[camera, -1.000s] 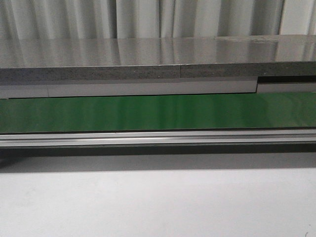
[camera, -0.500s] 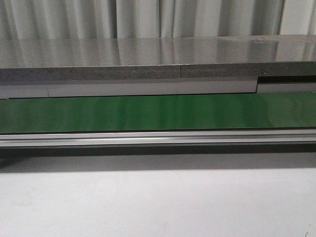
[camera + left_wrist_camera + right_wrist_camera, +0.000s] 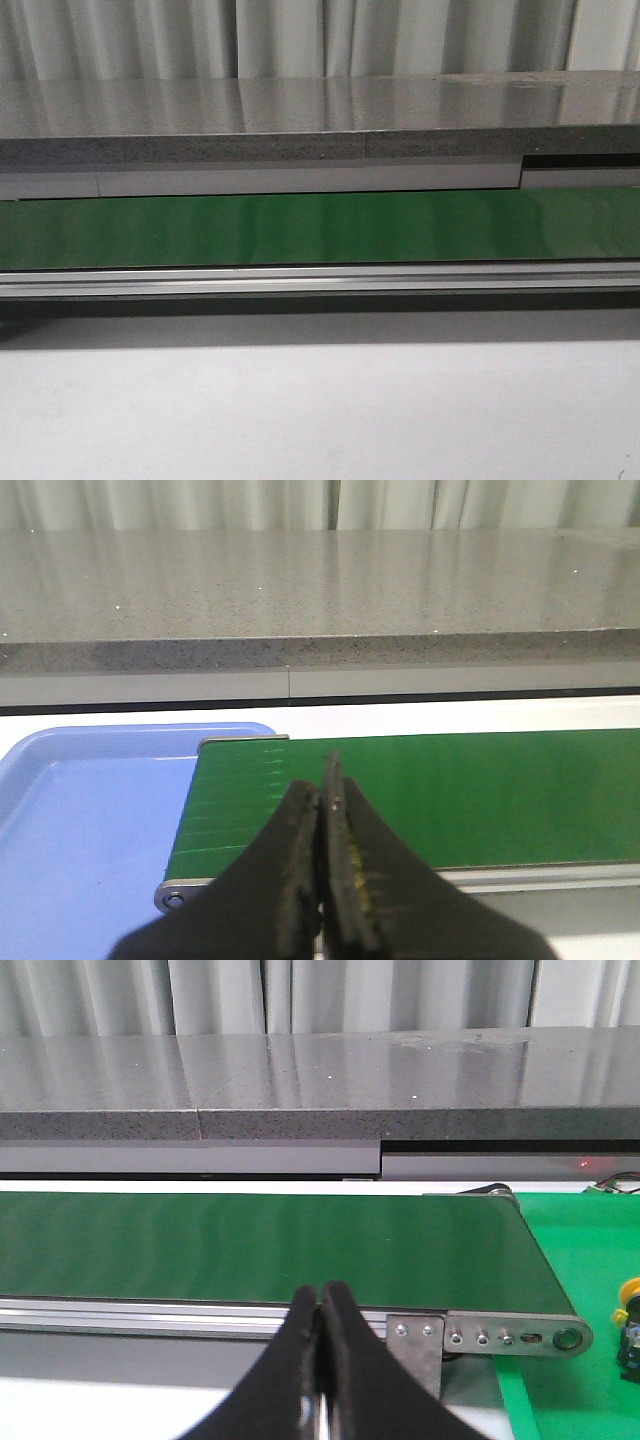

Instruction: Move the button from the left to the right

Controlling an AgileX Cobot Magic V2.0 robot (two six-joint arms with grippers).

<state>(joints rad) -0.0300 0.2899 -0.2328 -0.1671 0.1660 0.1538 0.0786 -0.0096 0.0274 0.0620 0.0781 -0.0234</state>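
On your left, the left gripper (image 3: pixel 322 880) is pinched closed with nothing between its fingers, hanging over the near edge of the green conveyor belt (image 3: pixel 430 790) where it ends beside a blue tray (image 3: pixel 80 820); no button shows in that tray or on that stretch of belt. From the front you see only bare belt (image 3: pixel 320 228) below the grey counter (image 3: pixel 300 120), with neither arm in sight. Further right, the right gripper (image 3: pixel 322 1360) is likewise closed and empty, poised over the belt's near rail by the roller end. The button (image 3: pixel 630 1320) sits at the very edge of the right wrist view, on a green surface (image 3: pixel 570 1260) past the belt's end, only partly visible, so its long axis can't be read. Your right arm looks much the nearer, and the button lies off to its outer side.
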